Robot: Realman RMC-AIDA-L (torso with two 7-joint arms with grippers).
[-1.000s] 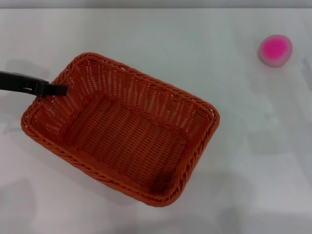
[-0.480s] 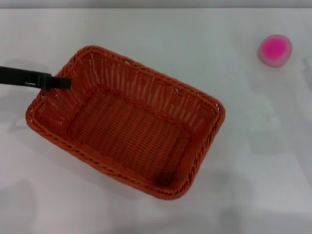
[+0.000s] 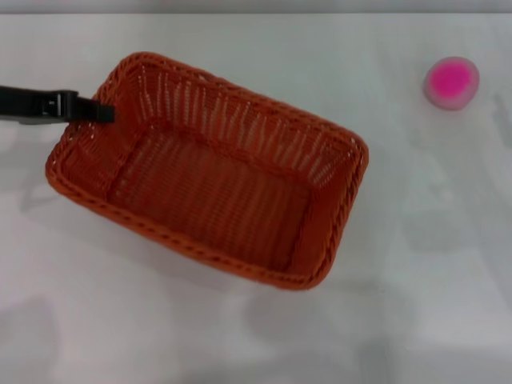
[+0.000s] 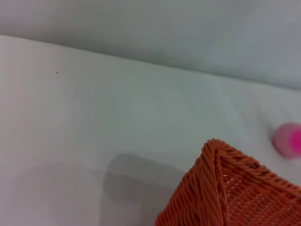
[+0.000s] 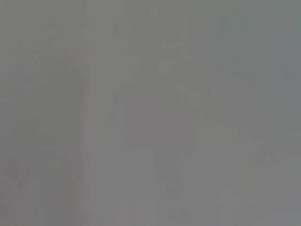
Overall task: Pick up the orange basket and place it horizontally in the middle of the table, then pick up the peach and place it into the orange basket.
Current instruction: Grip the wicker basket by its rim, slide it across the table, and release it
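Orange basket (image 3: 210,168): woven, rectangular, skewed on the desk (image 3: 240,336), long axis running from far-left down to near-right; sits left of centre in the head view.
Basket tilt: far-left corner looks raised, with a shadow under the basket on the left side; can't confirm how much of the base is off the desk.
Left pincer (image 3: 102,113): dark arm comes in from the left edge, tip at the braided rim midway along the basket's left short side, clenched on that rim.
Left wrist view: only a corner of the basket (image 4: 221,188) shows, braided edge peaking up, shadow beside it on the desk (image 4: 94,122); own fingers not visible there.
Peach (image 3: 451,81): magenta-pink ball, far right of the desk, well apart from the basket, untouched; also at the frame edge in the left wrist view (image 4: 289,140).
Right pincer: not seen in any view; right wrist view is plain grey.
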